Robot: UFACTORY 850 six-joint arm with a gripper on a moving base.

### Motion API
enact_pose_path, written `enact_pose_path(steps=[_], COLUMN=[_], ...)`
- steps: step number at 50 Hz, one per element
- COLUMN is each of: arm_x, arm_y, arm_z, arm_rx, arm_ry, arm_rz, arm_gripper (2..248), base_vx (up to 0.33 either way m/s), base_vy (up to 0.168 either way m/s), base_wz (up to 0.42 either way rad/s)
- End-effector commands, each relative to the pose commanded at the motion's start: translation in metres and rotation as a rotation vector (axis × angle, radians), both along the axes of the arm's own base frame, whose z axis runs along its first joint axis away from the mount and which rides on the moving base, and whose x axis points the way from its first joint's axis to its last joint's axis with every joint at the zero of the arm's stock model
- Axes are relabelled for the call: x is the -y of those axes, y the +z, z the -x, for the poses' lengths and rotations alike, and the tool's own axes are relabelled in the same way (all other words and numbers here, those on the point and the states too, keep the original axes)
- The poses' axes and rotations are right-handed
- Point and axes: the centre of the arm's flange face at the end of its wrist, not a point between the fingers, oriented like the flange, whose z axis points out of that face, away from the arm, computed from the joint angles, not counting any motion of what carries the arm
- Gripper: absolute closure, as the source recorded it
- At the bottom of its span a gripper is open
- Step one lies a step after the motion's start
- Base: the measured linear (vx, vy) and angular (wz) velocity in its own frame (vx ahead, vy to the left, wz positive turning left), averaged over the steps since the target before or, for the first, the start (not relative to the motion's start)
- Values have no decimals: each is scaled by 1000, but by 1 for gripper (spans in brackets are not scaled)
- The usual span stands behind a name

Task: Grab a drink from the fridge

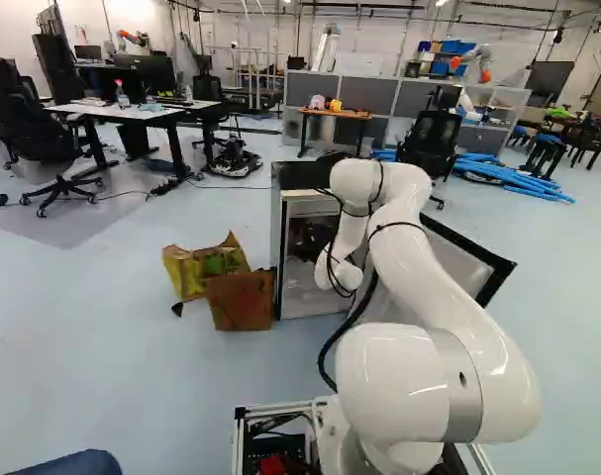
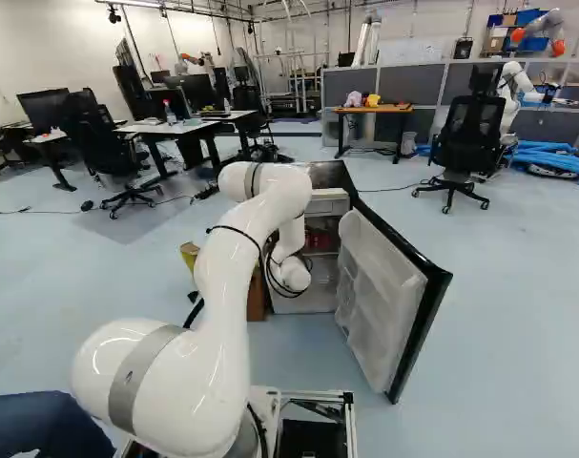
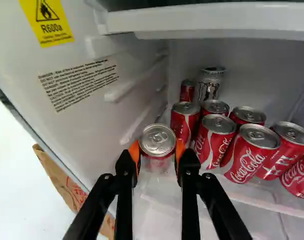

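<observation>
In the left base view my gripper (image 1: 312, 237) is a dark shape inside the open fridge (image 1: 277, 247), its fingertips not distinguishable. Seen from the wrist, the gripper (image 3: 157, 149) is shut on a red can with a silver top (image 3: 158, 140), an orange pad against each side. The can is beside the fridge's inner side wall, apart from the grouped cans. Several red cans (image 3: 216, 137) stand together on the shelf (image 3: 262, 201), with a silver-grey can (image 3: 210, 85) behind them. The fridge door (image 2: 389, 301) stands wide open in the right base view.
Another shelf edge (image 3: 212, 21) crosses above the cans. Brown paper bags (image 1: 241, 299) sit on the floor beside the fridge. Desks (image 1: 132, 112) and office chairs (image 2: 465, 143) stand farther back, and another robot (image 2: 511, 91) is at the far right.
</observation>
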Motion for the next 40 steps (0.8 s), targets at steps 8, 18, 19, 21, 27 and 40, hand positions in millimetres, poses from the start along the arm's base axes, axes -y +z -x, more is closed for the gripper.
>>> enact_pose_path(steps=[8,18,19,21,27,40], arm_x=[1,2,2,2,3,4], arm_y=[15,34,36,40,51,75], arm_z=[16,35,37,41,53,79], arm_rx=[-20,-42,-44,-48,-60,-83], arm_ry=[-7,-16,-17,-19,-24,-39], arm_rz=[-4,-8,-9,-10,-12,-17], arm_gripper=[158,158,158,158,158,158], base_vx=[0,0,0,0,0,0], base_vy=[0,0,0,0,0,0], base_wz=[0,0,0,0,0,0])
